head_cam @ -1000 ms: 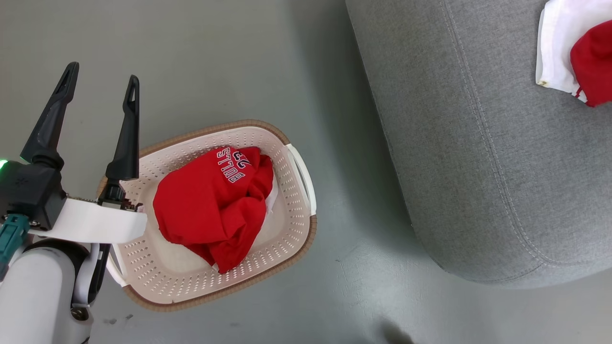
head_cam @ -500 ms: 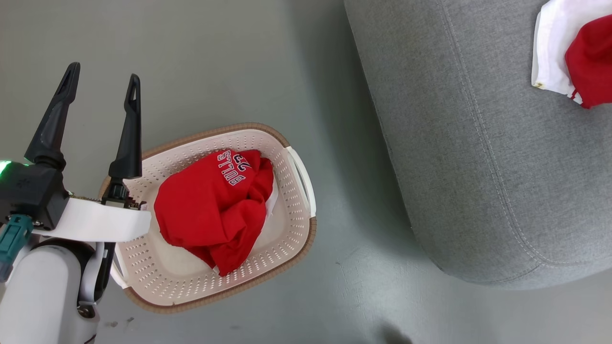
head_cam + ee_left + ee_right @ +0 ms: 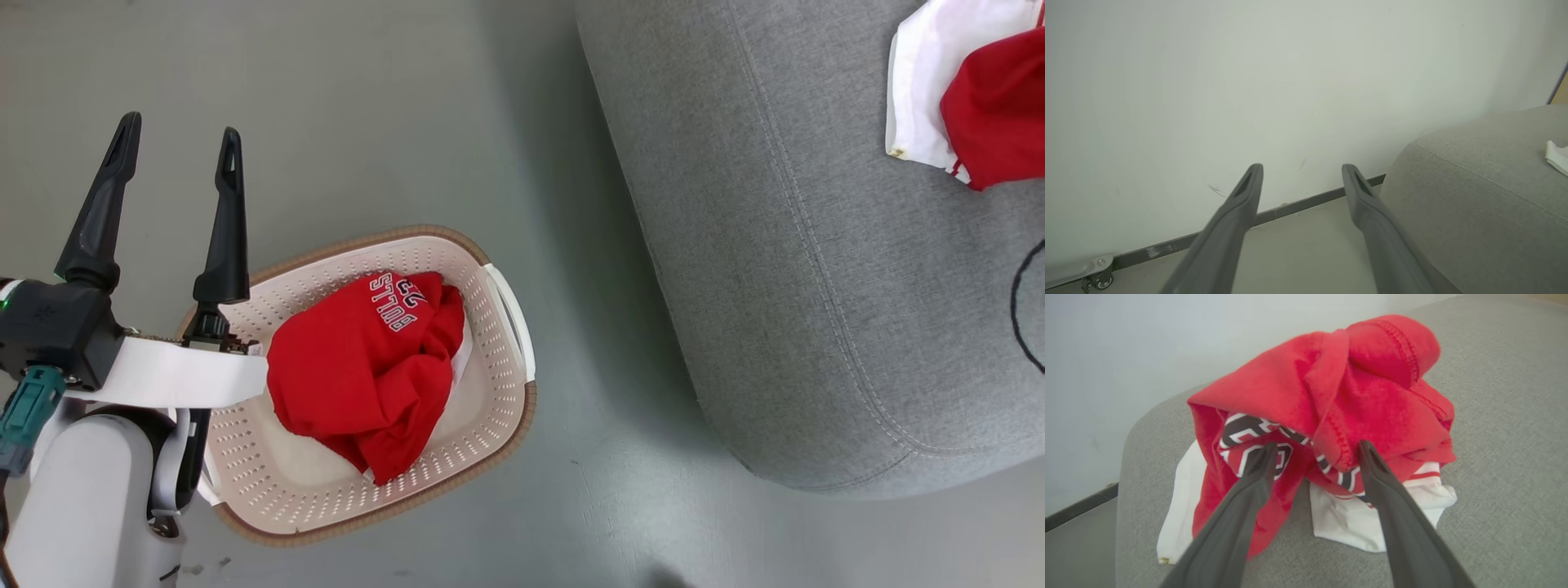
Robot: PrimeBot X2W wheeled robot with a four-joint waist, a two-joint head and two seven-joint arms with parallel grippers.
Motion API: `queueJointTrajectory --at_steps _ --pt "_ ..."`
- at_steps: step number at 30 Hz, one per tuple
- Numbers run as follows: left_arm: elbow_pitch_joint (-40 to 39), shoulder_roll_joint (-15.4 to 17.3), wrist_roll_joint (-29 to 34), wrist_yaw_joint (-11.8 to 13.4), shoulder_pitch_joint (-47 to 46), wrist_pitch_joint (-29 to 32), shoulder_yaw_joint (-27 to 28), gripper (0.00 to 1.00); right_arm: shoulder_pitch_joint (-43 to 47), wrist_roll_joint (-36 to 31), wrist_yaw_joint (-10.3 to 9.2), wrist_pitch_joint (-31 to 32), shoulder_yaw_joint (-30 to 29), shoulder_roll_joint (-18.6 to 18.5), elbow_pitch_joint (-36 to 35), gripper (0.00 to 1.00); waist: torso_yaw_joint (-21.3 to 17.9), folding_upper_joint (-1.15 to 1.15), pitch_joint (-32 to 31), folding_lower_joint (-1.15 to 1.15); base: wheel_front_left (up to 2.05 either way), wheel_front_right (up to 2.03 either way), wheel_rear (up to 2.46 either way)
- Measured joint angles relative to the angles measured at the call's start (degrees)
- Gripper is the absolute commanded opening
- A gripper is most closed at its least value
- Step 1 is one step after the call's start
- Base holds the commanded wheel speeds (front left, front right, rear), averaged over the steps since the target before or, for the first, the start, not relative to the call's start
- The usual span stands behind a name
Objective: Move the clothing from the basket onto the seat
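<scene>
Change: head camera has shifted; a dark curved line [image 3: 1016,302] has come in over the seat's [image 3: 800,286] right edge.
Left gripper [image 3: 180,126]: fingers wide, empty, by the basket's [image 3: 490,441] left end.
Right gripper [image 3: 1317,445]: fingers wide, gripping nothing, tips at the red-and-white pile [image 3: 1339,388] on the seat.
Basket: red jersey [image 3: 359,367] inside.

The red jersey [image 3: 351,367] in the basket [image 3: 490,392] reads "BULLS" in black-and-white letters, upside down in the head view. The number beside it is partly folded under. Black-and-white characters on the red garment [image 3: 1331,396] on the seat [image 3: 1494,457] are creased and unreadable.
</scene>
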Motion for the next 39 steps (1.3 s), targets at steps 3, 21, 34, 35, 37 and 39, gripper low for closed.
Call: queueJointTrajectory --at_steps 3,21,34,35,37,39 --pt "0.54 -0.52 -0.09 0.07 0.00 -0.26 0.24 1.00 0.98 -0.03 0.00 -0.65 0.43 0.73 -1.48 1.00 -0.11 0.00 -0.57 0.00 0.00 0.00 0.00" --pt "3.79 -2.54 -1.76 1.01 0.39 -2.27 1.34 1.00 6.69 -4.44 0.00 -1.51 3.03 2.26 -8.75 1.00 0.14 0.00 -5.05 0.00 0.00 0.00 0.00" --pt "6.72 -5.19 -3.64 2.21 3.22 -3.15 3.22 1.00 6.48 -10.80 0.00 -1.62 3.71 0.82 -17.26 1.00 2.74 0.00 -8.87 0.00 0.00 0.00 0.00" --pt "7.11 -5.31 -3.64 2.25 3.66 -3.15 3.24 1.00 6.50 -11.31 0.00 -1.63 3.96 0.82 -18.03 1.00 3.01 0.00 -9.20 0.00 0.00 0.00 0.00" --pt "7.75 -5.77 -3.90 2.49 4.20 -3.15 3.42 1.00 6.45 -12.49 0.00 -1.68 4.46 0.92 -19.50 1.00 3.56 0.00 -9.88 0.00 0.00 0.00 0.00" --pt "8.34 -6.51 -4.34 2.48 4.80 -3.16 3.55 1.00 6.45 -13.74 0.00 -1.74 4.87 1.14 -20.78 1.00 4.10 0.00 -10.57 0.00 0.00 0.00 0.00"
